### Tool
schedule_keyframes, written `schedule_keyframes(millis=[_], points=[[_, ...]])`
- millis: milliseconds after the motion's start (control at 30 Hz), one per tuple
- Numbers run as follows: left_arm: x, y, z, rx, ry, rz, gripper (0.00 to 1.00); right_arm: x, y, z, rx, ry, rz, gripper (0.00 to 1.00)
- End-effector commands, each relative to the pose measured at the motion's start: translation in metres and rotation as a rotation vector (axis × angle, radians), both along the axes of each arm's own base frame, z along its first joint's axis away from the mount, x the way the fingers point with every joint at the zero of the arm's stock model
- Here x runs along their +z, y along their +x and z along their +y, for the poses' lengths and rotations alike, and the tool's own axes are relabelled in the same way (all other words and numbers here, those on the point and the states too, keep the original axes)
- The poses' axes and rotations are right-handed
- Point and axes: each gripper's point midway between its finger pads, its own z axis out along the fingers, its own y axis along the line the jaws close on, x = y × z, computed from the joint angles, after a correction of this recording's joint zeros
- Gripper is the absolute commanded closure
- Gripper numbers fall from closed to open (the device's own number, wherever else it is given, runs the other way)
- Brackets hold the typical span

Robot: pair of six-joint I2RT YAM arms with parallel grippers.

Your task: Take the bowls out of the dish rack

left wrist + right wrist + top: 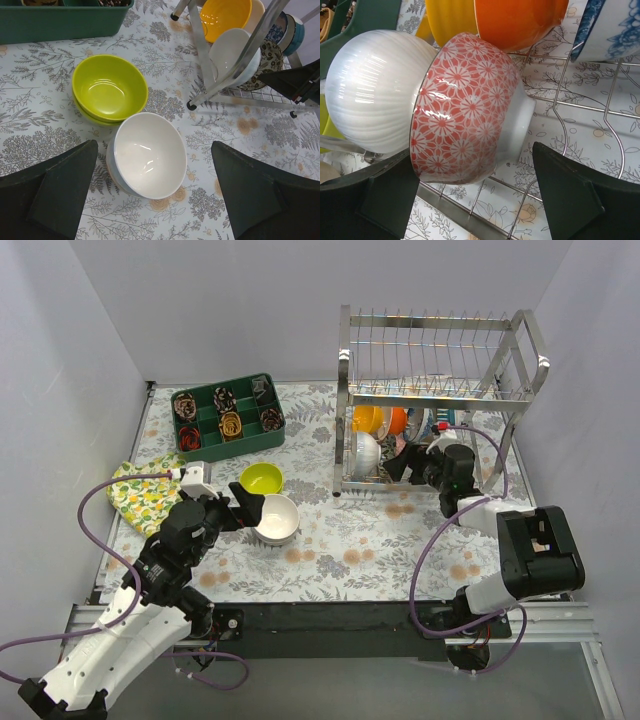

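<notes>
The chrome dish rack [440, 400] stands at the back right. Its lower tier holds a yellow bowl [367, 418], an orange bowl [397, 420] and a white ribbed bowl [366, 452]. My right gripper [402, 465] is open inside that tier. In the right wrist view its fingers [570, 195] straddle the lower rim of a red floral bowl [465, 110] standing on edge beside the white ribbed bowl [370, 95]. My left gripper [155, 187] is open above a white bowl [147, 152] on the table, next to stacked lime-green bowls [109, 86].
A dark green compartment tray [228, 417] sits at the back left. A lemon-print cloth [140, 490] lies at the left edge. A blue-patterned bowl [615, 30] stands in the rack to the right of the orange one. Grey walls close in on three sides.
</notes>
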Motion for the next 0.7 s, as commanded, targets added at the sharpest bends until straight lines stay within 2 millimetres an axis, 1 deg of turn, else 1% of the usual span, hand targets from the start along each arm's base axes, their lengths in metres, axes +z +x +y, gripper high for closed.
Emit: schedule_keyframes(millis=[0,67,167,267,300,333,400,433,467,500,600,633,667], points=[[-0.004,0.002,0.002,0.003,0.019,-0.003,0.02,0.039,0.017,0.014,0.063,0.022,-0.152,0.08],[-0.002,0.003,0.003,0.006,0.017,-0.005,0.02,0.042,0.016,0.016,0.071,0.016,-0.166,0.10],[-0.004,0.003,0.002,0.004,0.019,-0.001,0.02,0.047,0.016,0.016,0.075,0.009,-0.183,0.19],[-0.004,0.004,0.003,0.006,0.018,-0.002,0.02,0.054,0.016,0.016,0.074,0.005,-0.206,0.36],[-0.004,0.003,0.002,0.004,0.019,-0.002,0.02,0.055,0.016,0.016,0.073,0.003,-0.210,0.47],[-0.004,0.004,0.003,0.006,0.019,-0.002,0.02,0.060,0.015,0.016,0.072,0.006,-0.219,0.50],[-0.004,0.003,0.002,0.004,0.019,-0.002,0.02,0.061,0.014,0.013,0.059,-0.002,-0.229,0.62],[-0.004,0.003,0.003,0.004,0.019,-0.001,0.02,0.065,0.012,0.012,0.053,-0.003,-0.239,0.65],[-0.003,0.003,0.003,0.006,0.018,-0.003,0.02,0.067,0.011,0.011,0.049,-0.010,-0.251,0.70],[-0.003,0.003,0.003,0.005,0.019,-0.004,0.02,0.069,0.011,0.008,0.028,-0.017,-0.257,0.77],[-0.004,0.004,0.003,0.004,0.019,0.000,0.02,0.075,0.007,0.001,-0.004,-0.052,-0.273,0.83],[-0.004,0.003,0.002,0.002,0.021,0.000,0.02,0.081,0.005,-0.001,-0.008,-0.060,-0.289,0.84],[-0.004,0.004,0.002,0.003,0.019,0.001,0.02,0.078,0.003,-0.003,-0.013,-0.070,-0.278,0.84]])
